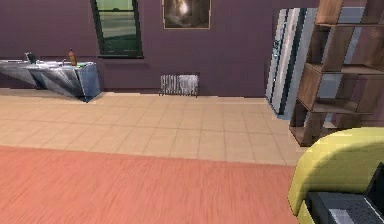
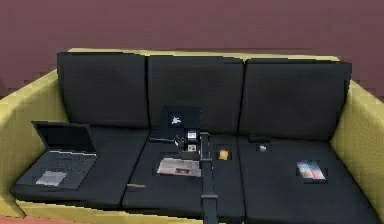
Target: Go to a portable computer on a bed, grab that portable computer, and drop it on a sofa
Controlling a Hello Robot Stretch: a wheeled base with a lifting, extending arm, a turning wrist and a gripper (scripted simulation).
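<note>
In the arm side view a yellow-framed sofa [image 2: 20,120] with dark cushions is seen against a purple wall [image 2: 190,25]. An open portable computer [image 2: 180,119] is found at the middle seat cushion, its dark lid toward the backrest. The arm [image 2: 210,195] is seen rising from the bottom edge just in front of it, and the gripper [image 2: 193,147] is placed at the computer's near part (whether they touch cannot be told). Whether the gripper's fingers are spread or pressed together cannot be told, nor whether anything is held, since computer and cushion lie right behind it. A second laptop [image 2: 58,152], also open, is set on the left seat cushion, well apart from the first. Just right of the arm a small yellowish thing [image 2: 223,154] is seen, farther right a small dark thing [image 2: 262,147], and on the right cushion a flat multicoloured rectangle [image 2: 311,171].

In the forward view the sofa's yellow end is shown at the bottom right, with a wooden shelf [image 1: 345,70] beyond it. A radiator [image 1: 179,85] is mounted below a framed picture [image 1: 186,12], and a counter [image 1: 70,82] is placed at the left.
</note>
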